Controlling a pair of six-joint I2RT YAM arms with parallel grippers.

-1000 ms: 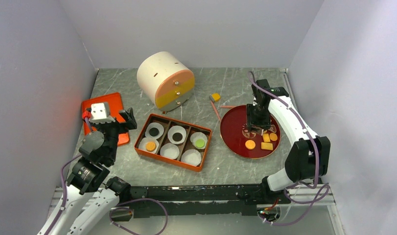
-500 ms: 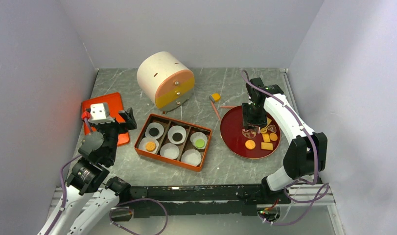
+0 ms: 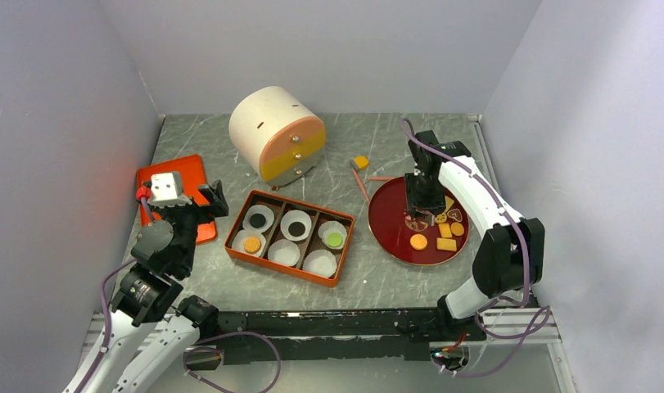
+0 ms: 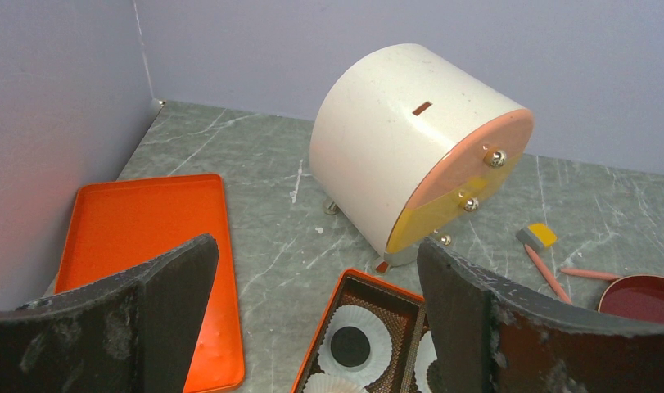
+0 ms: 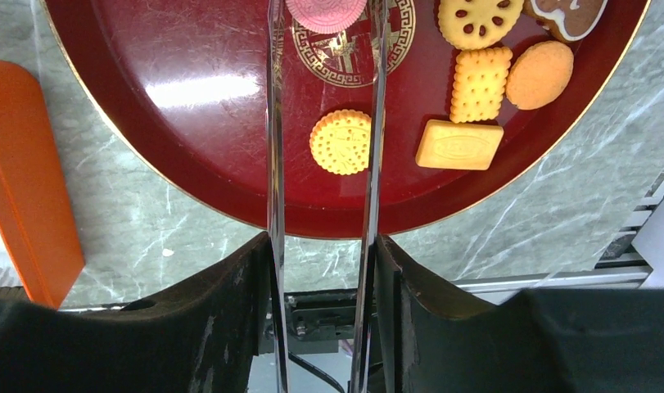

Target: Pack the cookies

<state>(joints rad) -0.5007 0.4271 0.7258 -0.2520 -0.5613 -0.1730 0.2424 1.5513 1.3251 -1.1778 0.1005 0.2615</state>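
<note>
My right gripper (image 3: 425, 205) is shut on metal tongs (image 5: 275, 164) over the red plate (image 3: 386, 237). The tong tips flank a pink cookie (image 5: 325, 12); I cannot tell whether they grip it. More cookies lie on the plate: a round orange one (image 5: 341, 142), a rectangular one (image 5: 458, 145), a square cracker (image 5: 479, 82) and an oval one (image 5: 539, 75). The orange box (image 3: 283, 273) holds paper cups with two black cookies (image 3: 257, 219) (image 3: 296, 225), a green one (image 3: 335, 239) and an orange one (image 3: 252, 244). My left gripper (image 3: 199, 205) is open and empty left of the box.
An orange lid (image 3: 193, 176) lies at the left. A white drum-shaped cabinet (image 3: 275, 131) with pink and yellow drawers stands behind the box. A small orange piece (image 3: 360, 162) and pink sticks (image 3: 361, 187) lie left of the plate. Two cups (image 3: 284, 252) (image 3: 320, 262) are empty.
My right arm has barely moved over the plate with the tongs. The left arm has not moved.
</note>
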